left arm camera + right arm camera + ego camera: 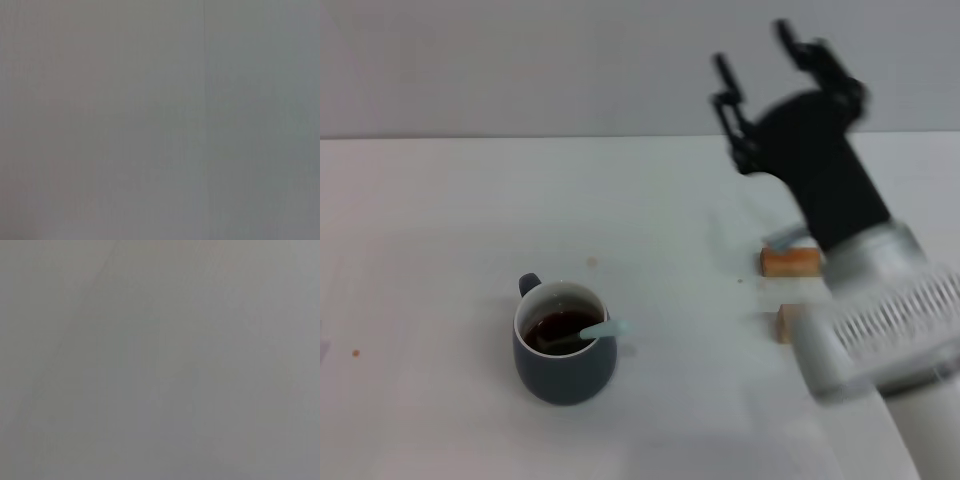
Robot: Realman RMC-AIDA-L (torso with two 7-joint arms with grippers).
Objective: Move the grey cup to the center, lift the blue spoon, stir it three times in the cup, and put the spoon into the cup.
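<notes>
The grey cup stands on the white table, left of centre in the head view, with dark liquid inside and its handle pointing back left. The blue spoon rests in the cup, its pale handle leaning over the right rim. My right gripper is raised high at the back right, well away from the cup, open with nothing between its fingers. The left gripper is out of view. Both wrist views show only a plain grey surface.
Two small wooden blocks lie on the table right of the cup, partly covered by my right arm. A few small brown spots mark the tabletop near the left edge and behind the cup.
</notes>
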